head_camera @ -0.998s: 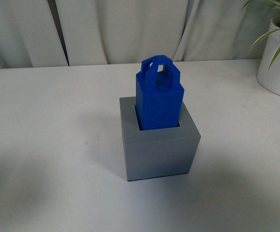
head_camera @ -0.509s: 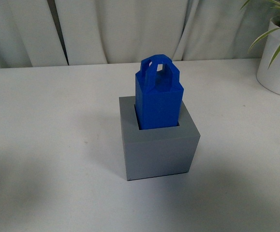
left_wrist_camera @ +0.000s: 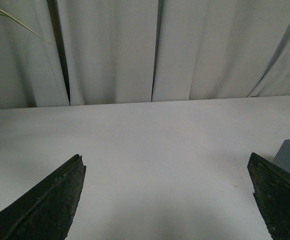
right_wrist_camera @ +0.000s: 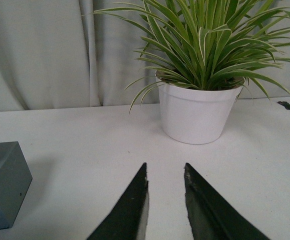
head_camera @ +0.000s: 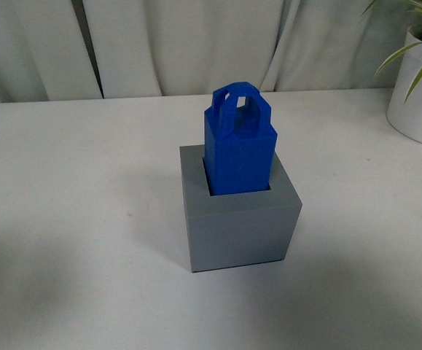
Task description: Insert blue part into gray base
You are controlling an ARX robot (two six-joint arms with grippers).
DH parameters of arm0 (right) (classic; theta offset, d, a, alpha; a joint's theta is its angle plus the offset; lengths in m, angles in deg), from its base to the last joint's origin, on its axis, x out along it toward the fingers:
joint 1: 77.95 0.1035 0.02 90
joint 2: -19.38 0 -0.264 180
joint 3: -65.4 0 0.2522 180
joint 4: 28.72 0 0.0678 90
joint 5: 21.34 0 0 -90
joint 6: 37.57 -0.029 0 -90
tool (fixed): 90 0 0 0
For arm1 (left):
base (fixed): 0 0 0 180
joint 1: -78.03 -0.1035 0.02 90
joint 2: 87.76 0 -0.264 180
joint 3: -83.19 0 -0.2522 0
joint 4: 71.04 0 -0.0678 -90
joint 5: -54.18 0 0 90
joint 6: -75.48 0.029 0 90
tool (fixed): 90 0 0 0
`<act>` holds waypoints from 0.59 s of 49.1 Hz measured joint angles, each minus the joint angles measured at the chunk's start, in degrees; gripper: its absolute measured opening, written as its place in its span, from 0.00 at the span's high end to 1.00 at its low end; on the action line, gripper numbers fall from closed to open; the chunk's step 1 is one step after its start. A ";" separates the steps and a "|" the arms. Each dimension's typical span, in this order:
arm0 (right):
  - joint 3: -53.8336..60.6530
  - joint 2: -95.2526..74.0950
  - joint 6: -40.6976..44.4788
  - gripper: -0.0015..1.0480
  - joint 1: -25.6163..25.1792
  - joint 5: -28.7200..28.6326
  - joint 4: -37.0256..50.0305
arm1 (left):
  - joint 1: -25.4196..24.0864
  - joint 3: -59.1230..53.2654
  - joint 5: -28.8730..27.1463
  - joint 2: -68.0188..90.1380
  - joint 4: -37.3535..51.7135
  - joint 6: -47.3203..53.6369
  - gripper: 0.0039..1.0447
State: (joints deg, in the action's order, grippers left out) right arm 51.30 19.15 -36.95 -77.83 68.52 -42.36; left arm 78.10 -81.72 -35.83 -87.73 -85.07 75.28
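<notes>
Blue part: the bright blue plastic square-sided block with two crossed arched loop handles (head_camera: pixel 238 143) is seen at the centre of the front view, standing upright with its lower end seated in the recess of the gray base; a sliver of it is also caught at the left edge of the right wrist view.
Gray base: the matte gray plastic cube with a square recess in its top (head_camera: pixel 240 226) is placed on the table just below centre of the front view; a narrow gap is left between the recess wall and the blue block on the left side.
Left gripper: the left gripper (left_wrist_camera: pixel 167 200) is shown only in the left wrist view, its two dark fingers spread wide at the lower corners, nothing held between them; a corner of the gray cube is seen at the lower right edge, beside one finger.
Right gripper: the right gripper (right_wrist_camera: pixel 166 192) is held low over the table, its fingers drawn near together with a narrow gap left, nothing grasped.
Table: the white tabletop (head_camera: pixel 65 189) is seen bare around the cube.
Plant: a white pot with striped green leaves (right_wrist_camera: pixel 200 112) is set at the upper right of the front view.
Backdrop: a pale pleated curtain (head_camera: pixel 174 44) is hung behind the table.
</notes>
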 joint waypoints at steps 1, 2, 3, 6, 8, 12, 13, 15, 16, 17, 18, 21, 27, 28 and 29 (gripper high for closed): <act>0.00 0.00 0.02 0.71 0.00 0.00 0.00 | 0.00 0.00 0.00 0.00 0.00 -0.02 0.06; 0.00 -0.02 0.02 0.66 0.00 0.02 -0.02 | -0.02 0.00 0.00 0.00 0.00 -0.02 0.06; 0.00 -0.02 0.00 0.61 0.00 0.00 -0.02 | -0.02 0.00 0.00 0.00 0.00 0.00 0.06; 0.00 0.00 0.00 0.47 0.00 0.00 -0.02 | -0.02 0.00 0.00 0.00 0.00 0.00 0.06; 0.00 0.00 0.00 0.39 0.00 0.00 -0.02 | -0.02 0.00 0.00 0.00 0.00 -0.02 0.06; 0.00 0.00 0.00 0.23 0.00 0.00 -0.02 | -0.02 0.00 0.00 0.00 0.00 -0.02 0.06; 0.00 0.00 0.00 0.20 0.00 0.00 -0.02 | 0.00 0.00 0.00 0.00 0.00 -0.02 0.06; 0.00 0.00 0.00 0.12 0.00 0.00 -0.02 | 0.00 0.00 0.00 0.00 0.00 -0.02 0.06; 0.00 0.00 -0.02 0.07 0.00 0.02 -0.02 | -0.02 0.00 0.00 0.00 0.00 -0.02 0.06; 0.00 0.00 -0.04 0.05 0.00 0.00 -0.02 | 0.00 0.00 0.00 0.00 0.00 0.00 0.06; 0.00 0.00 -0.04 0.06 0.00 0.02 -0.02 | -0.02 0.00 0.00 0.00 0.00 0.00 0.06; 0.00 0.00 -0.02 0.08 0.00 0.00 -0.02 | 0.00 0.00 0.00 0.00 0.00 0.00 0.06; 0.00 0.00 -0.02 0.07 0.00 0.00 -0.02 | -0.02 0.00 0.00 0.00 0.00 0.00 0.06; 0.00 0.00 -0.02 0.07 0.00 0.02 -0.02 | -0.02 0.00 0.00 0.00 0.00 0.00 0.06; 0.00 0.00 -0.02 0.07 0.00 0.00 -0.02 | 0.00 0.00 0.00 0.00 0.00 0.00 0.06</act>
State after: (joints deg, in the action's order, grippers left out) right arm 51.30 19.15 -36.97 -77.83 68.52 -42.38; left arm 78.10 -81.72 -35.83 -87.73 -85.07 75.28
